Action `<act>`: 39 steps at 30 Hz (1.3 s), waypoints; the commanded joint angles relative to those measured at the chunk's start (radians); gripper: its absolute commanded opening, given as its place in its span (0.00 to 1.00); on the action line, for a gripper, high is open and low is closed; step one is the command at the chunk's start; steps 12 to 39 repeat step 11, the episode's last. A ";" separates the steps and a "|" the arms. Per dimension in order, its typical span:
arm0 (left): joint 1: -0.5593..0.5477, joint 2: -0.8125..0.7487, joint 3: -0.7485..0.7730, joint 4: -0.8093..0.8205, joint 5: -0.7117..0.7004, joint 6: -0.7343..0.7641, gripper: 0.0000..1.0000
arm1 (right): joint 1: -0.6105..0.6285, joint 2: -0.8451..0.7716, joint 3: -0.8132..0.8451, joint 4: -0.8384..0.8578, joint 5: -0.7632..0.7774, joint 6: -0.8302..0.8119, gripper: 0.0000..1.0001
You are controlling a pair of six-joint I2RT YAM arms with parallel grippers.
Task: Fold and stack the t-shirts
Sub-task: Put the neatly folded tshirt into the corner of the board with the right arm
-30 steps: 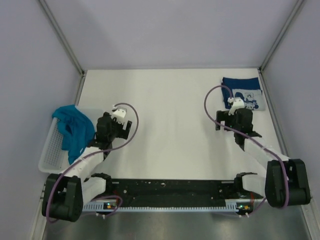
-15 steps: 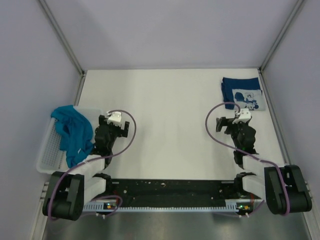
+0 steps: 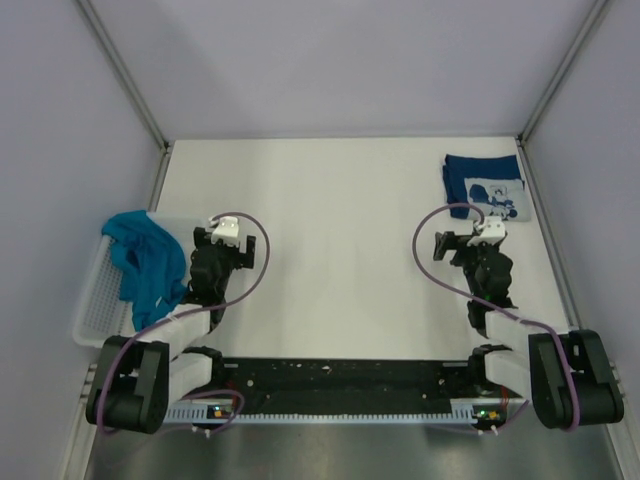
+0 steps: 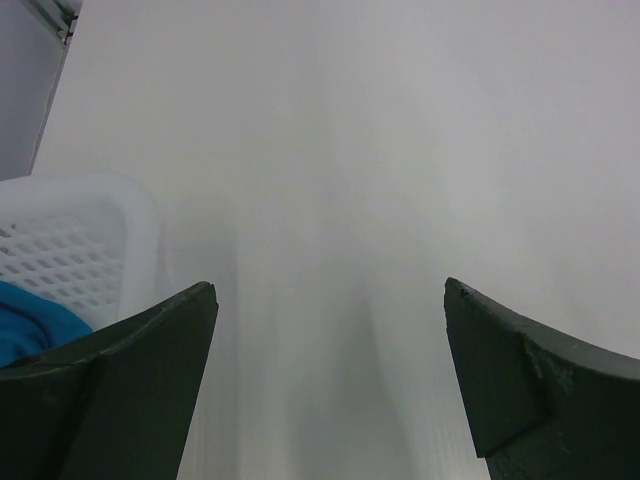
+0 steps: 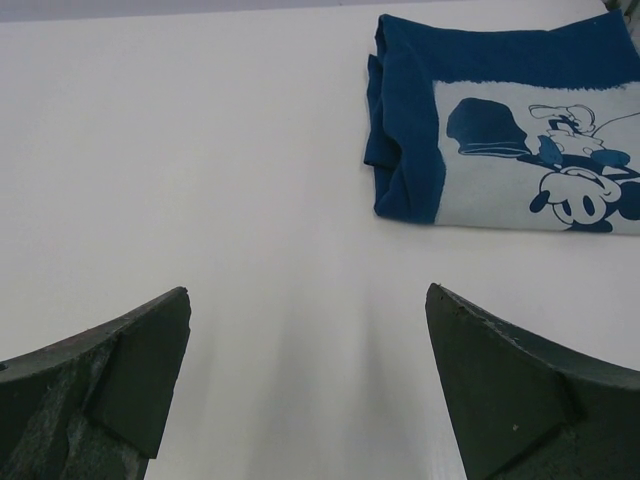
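Table (image 3: 340, 210): white and flat, walled by pale panels on three sides; both arms are bolted at its near edge.
Navy t-shirt (image 5: 500, 125): folded into a flat rectangle, lying in the far right corner of the table. One thick folded edge faces left.
Printed graphic (image 5: 560, 170): pale panel with a blue cartoon figure, facing up on the folded navy t-shirt and covering its near right part.
Teal t-shirt (image 3: 150, 262): unfolded and bunched at the left edge of the table, heaped in the basket, with cloth draped over the rim at the basket's far left corner.
Basket (image 3: 93, 312): white plastic lattice, sitting at the table's left edge. In the left wrist view its rounded corner (image 4: 125, 225) shows with a bit of teal cloth (image 4: 30, 325) inside.
Left gripper (image 4: 328, 290): jaws spread wide with only bare table between them. It is over the left part of the table, just beside the basket, and is not touching the teal cloth.
Right gripper (image 5: 306, 292): jaws spread wide, nothing between them. It is over the right part of the table, on the near side of the navy t-shirt and apart from it.
Stack: the two shirts lie well apart, at opposite sides of the table.
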 commanded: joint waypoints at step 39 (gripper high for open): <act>0.006 0.001 0.027 0.016 -0.037 -0.023 0.99 | 0.015 0.003 0.024 0.031 0.014 0.016 0.99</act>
